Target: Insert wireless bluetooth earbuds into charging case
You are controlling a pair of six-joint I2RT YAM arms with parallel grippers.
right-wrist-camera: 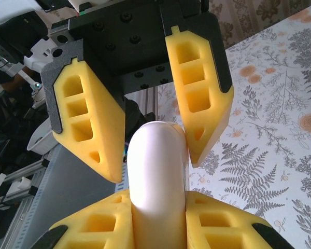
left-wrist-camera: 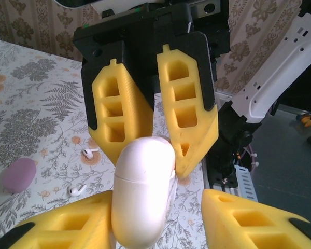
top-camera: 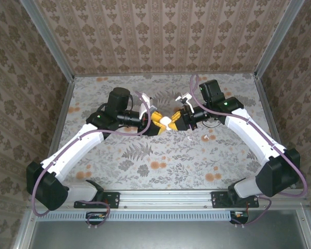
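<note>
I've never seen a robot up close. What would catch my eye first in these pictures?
A glossy white charging case is held at mid-table between two yellow-fingered grippers. The right gripper is clamped on one end, while the left gripper straddles the other end with a gap on one side. On the flowered tabletop below lie two tiny white earbuds, near a pink oval lump.

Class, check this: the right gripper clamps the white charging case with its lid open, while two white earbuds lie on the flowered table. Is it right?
No: the lid is shut. The left wrist view shows the charging case closed, a seam across it. The right gripper does clamp it, and the earbuds do lie on the table.
</note>
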